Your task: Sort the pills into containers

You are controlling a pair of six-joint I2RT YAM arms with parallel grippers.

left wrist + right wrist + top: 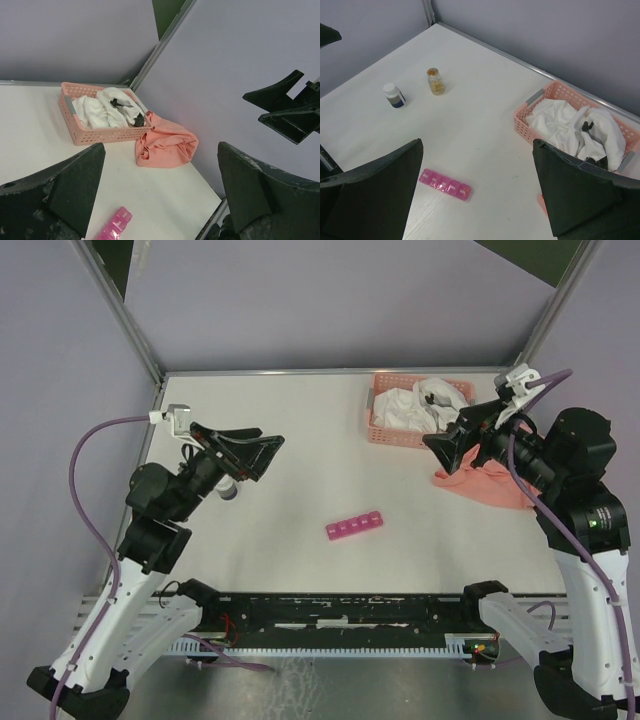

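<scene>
The magenta-pink pill organizer (353, 525), a strip of small square containers with closed lids, lies on the white table near the front middle. It also shows in the left wrist view (114, 226) and the right wrist view (445, 185). My left gripper (270, 458) is open and empty, raised above the table's left part, pointing right (160, 200). My right gripper (432, 455) is open and empty, raised at the right, pointing left (477, 195). A small amber bottle (436, 81) holding yellowish pills stands at the far left. No loose pills show.
A white bottle with a dark label (395, 95) stands near the amber bottle. A salmon lattice basket (375, 430) with white cloth sits at the back right. A salmon cloth (480, 488) lies beside it under the right arm. Grey walls enclose the table.
</scene>
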